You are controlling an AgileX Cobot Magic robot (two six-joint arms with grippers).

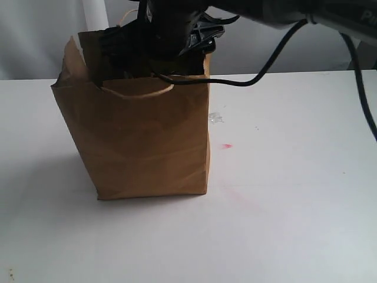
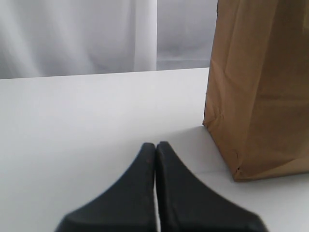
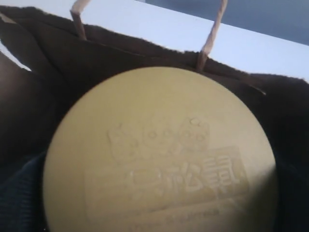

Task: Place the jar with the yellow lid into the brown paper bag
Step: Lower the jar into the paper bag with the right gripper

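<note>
The brown paper bag (image 1: 141,135) stands upright on the white table, one loop handle folded over its front. My right arm's wrist (image 1: 177,29) reaches down into the bag's open top, so its fingertips are hidden. In the right wrist view the yellow-lidded jar's round embossed lid (image 3: 159,154) fills the frame, high inside the bag near the rim and handles (image 3: 212,34). Dark finger shapes flank the lid, and the jar's body is hidden beneath it. My left gripper (image 2: 155,145) is shut and empty, low over the table beside the bag's side (image 2: 260,87).
A black cable (image 1: 265,68) loops from the right arm over the bag's rim. A small clear scrap (image 1: 215,118) and a pink mark (image 1: 227,145) lie on the white table (image 1: 294,206) right of the bag. A pale curtain (image 2: 72,34) hangs behind.
</note>
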